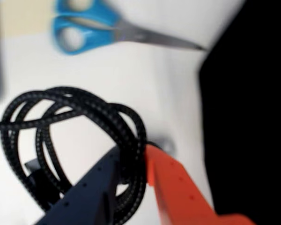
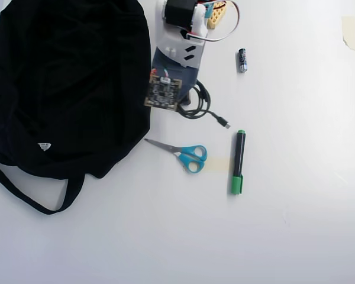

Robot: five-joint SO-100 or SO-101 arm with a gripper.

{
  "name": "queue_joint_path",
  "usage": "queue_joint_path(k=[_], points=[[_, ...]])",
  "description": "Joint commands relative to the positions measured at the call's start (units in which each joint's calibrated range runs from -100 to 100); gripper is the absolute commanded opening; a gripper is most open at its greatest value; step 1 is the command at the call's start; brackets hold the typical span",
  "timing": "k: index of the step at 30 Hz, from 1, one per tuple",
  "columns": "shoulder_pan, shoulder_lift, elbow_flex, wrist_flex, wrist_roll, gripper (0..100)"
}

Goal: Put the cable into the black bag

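Note:
In the wrist view the cable [image 1: 99, 108], a black braided cord in a loose coil, is held up off the white table. Several of its strands run between my gripper's [image 1: 131, 151] dark blue finger [image 1: 96, 183] and orange finger [image 1: 173, 187], which are closed on them. The black bag [image 1: 253, 93] fills the right side of that view, just right of the orange finger. In the overhead view my arm [image 2: 176, 56] covers most of the cable [image 2: 202, 103]. Its tail ends in a small plug [image 2: 226, 125]. The large black bag [image 2: 65, 83] lies right next to the arm, on its left.
Blue-handled scissors [image 2: 188, 155] lie below the cable in the overhead view and also show in the wrist view [image 1: 84, 29]. A green-capped marker [image 2: 238, 161], a small battery [image 2: 242, 60] and the bag's strap [image 2: 29, 198] also lie on the table.

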Motion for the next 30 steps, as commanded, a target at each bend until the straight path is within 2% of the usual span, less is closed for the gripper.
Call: queue_joint_path(k=[1,6,18,22,25,27,29,30], points=[[5.1,-2.0,-2.6,-3.0,-4.0,2],[9.5,-2.6,-2.5,-4.0,-8.4,2],[31.5,-1.5,-1.9,-4.9,-8.1,2],[41.9,5.8,-1.9,-13.9,-4.6,2],[44.7,14.7,-2.3,-20.6,-4.5,3],[44.8,16.2,-2.8,-21.4,-4.5,3],[45.3,15.4,-2.5,-20.8,-4.6,17],[45.2,14.9,-2.1,-20.5,-4.6,21]])
